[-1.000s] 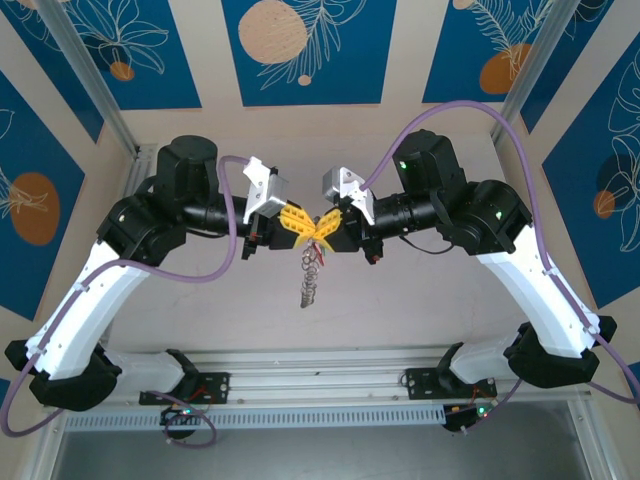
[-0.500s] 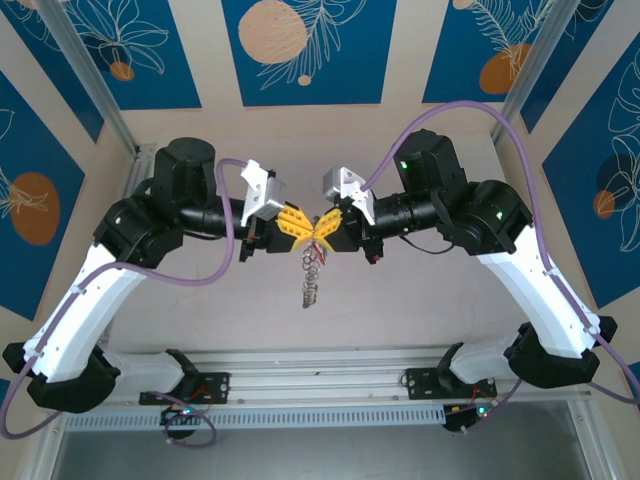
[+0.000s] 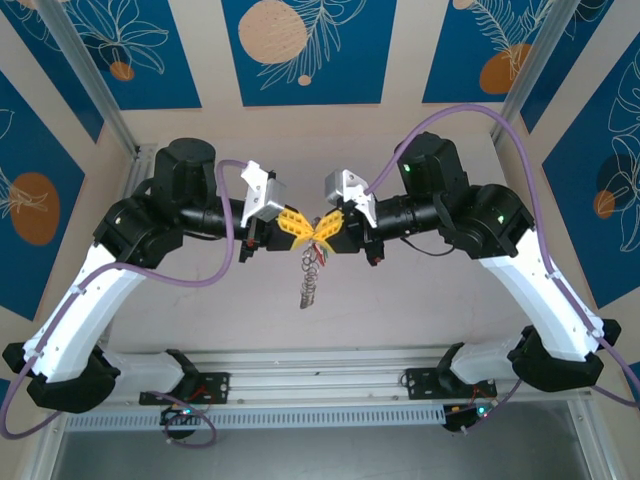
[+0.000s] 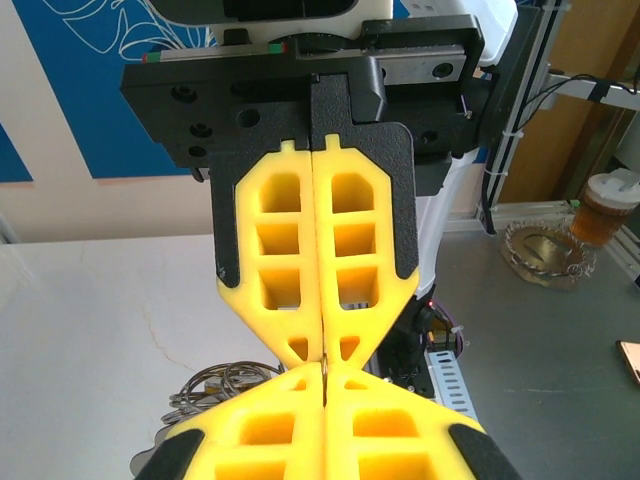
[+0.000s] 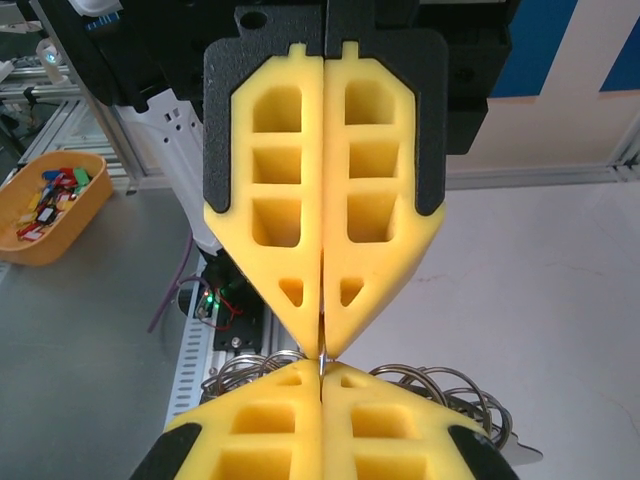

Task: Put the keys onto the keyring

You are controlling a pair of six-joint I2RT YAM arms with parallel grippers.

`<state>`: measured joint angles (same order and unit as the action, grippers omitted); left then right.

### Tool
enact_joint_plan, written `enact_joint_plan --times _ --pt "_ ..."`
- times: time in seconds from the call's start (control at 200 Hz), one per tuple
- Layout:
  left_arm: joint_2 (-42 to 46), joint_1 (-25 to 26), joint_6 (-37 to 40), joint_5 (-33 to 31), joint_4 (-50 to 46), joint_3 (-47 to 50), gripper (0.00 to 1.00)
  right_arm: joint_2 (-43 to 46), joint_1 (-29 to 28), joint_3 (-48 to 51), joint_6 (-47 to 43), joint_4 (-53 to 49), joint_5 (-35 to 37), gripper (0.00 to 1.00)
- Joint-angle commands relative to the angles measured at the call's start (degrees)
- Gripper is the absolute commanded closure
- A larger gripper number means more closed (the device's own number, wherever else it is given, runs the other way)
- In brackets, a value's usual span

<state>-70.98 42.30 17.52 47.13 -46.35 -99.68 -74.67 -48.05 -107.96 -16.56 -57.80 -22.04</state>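
1. Top external view: the left gripper (image 3: pixel 303 233) is pointing toward 3 o'clock, fingers pressing together on the keyring's thin wire.
2. At 6 o'clock from the touching tips, the keyring (image 3: pixel 310 278) is dangling.
3. The right gripper (image 3: pixel 322 232) is pinching the same wire, fingers together.

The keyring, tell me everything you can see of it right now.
The keyring is a floppy bunch of thin grey metal wire loops, looking like a loose chain. It hangs from the spot where the left gripper and right gripper meet tip to tip, both shut, with a thin metal sliver pinched between them. Its lower end dangles over the pale table; it does not touch it.
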Motion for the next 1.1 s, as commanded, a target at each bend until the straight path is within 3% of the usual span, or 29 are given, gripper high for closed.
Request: enact_joint_plan --times 0.0,0.145,0.345,0.8,1.095 --pt "0.7 0.5 -0.2 0.5 -0.1 0.1 1.0 3.4 -0.3 2.2 -0.9 6.1 -2.0 0.97" --pt "1.6 0.5 -1.4 0.3 2.2 1.0 1.0 5.7 0.1 5.3 -0.2 8.2 -1.5 0.78" --pt "1.8 0.5 -2.3 0.1 3.9 1.4 1.0 6.9 1.2 7.0 1.2 8.6 -1.4 0.67" --pt "2.0 0.5 -4.5 0.7 7.7 2.4 1.0 11.9 1.9 18.9 7.6 13.9 -4.9 0.74" --pt "2.3 0.6 -5.6 1.3 9.0 2.9 1.0 10.5 1.9 20.1 8.6 16.9 -4.8 0.72"
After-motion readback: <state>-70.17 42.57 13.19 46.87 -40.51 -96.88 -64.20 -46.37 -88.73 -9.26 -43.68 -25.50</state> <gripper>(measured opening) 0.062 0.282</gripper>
